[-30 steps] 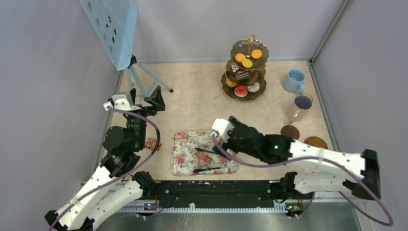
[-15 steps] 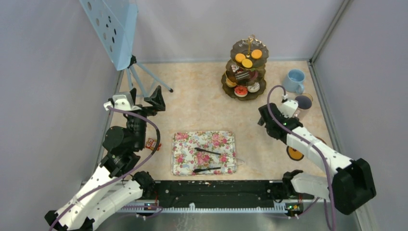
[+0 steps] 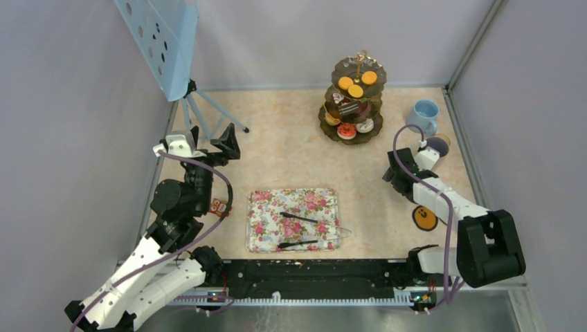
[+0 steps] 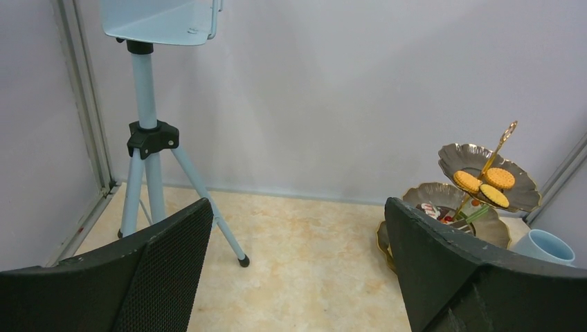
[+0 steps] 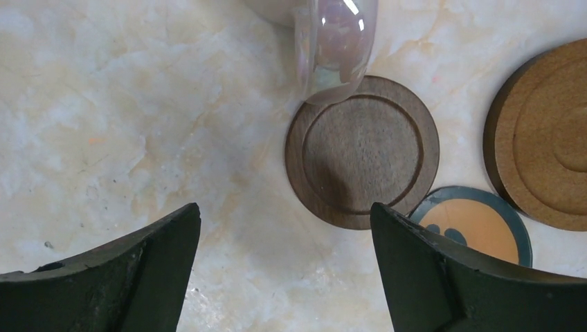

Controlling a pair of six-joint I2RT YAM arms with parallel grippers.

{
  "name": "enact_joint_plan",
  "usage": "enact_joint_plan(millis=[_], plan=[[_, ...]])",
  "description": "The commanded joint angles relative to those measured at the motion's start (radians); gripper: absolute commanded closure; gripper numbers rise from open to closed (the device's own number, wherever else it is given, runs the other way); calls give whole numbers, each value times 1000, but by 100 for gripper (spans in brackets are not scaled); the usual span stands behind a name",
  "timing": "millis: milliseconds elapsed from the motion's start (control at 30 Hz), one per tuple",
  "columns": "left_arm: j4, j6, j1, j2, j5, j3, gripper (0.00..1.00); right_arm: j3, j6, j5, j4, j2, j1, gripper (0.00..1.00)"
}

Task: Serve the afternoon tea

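Right gripper [image 5: 284, 211] is spread wide with nothing between the fingers, pointing down at the table on the right side of the top view. The pale-grey translucent glass cup [image 5: 336, 41] sits just beyond the fingertips at the top edge of the wrist frame, slightly right of the gap's centre line. In the top view it looks upright, long axis vertical, dark inside.

A round dark-brown wooden coaster [image 5: 362, 152] lies flat right at the cup's base; touching or just apart, cannot tell. A lighter brown wooden coaster [image 5: 547, 138] is at the right edge, and a small orange disc with dark rim [image 5: 477, 225] lies below, between the two coasters. The light-blue ceramic mug [image 3: 422, 115] stands near the cup, further up the top view.

Left gripper [image 3: 210, 140] is also wide and empty. It sits at the left of the frame, facing the back wall, well apart from every cup.

The dark scalloped three-tier stand with gold handle [image 3: 348, 66] is at top centre. It carries orange rounds [image 3: 356, 90] up top and donuts [image 3: 347, 130] on the bottom tier.

Judgement: the right arm is much the nearer one. Taking the cup would need a push forward plus a small shift right, with the fingers closing across its width. The glass looks slick and tall, so it could tip.
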Motion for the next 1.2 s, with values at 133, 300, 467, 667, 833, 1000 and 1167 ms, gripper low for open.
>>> enact_joint_plan(millis=[133,300,467,667,833,1000,1167], plan=[[25,-1,5,13,19,6,1,-17,-90,-110,186,90,-56,12],[24,0,5,14,25,6,1,16,-111,-151,172,140,-57,13],[25,0,4,11,30,5,1,2,-60,-202,176,134,-57,13],[24,-1,5,17,37,4,1,-19,-32,-307,247,168,-57,22],[45,6,4,25,40,-11,1,-11,-12,-358,280,203,-55,25],[50,-10,5,104,52,0,1,-27,-13,-408,328,207,-41,25],[20,-61,5,185,69,80,1,-2,-51,-392,384,245,36,24]])
